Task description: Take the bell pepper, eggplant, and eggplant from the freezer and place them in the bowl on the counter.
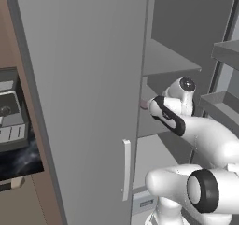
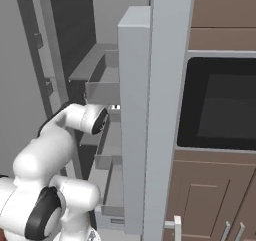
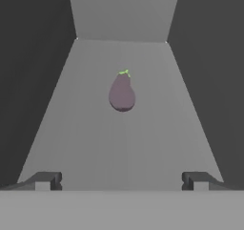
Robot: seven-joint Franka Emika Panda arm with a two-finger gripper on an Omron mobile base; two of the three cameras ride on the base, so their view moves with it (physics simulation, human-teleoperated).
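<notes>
A purple eggplant (image 3: 122,93) with a small green stem lies alone on a grey shelf (image 3: 95,143) inside the freezer (image 1: 84,79), stem end pointing toward the back wall. The gripper (image 3: 122,180) faces it with jaws spread wide and holding nothing. The eggplant sits ahead of the two dark fingertips (image 3: 47,180), centred on the gap between them and well apart from both.
</notes>
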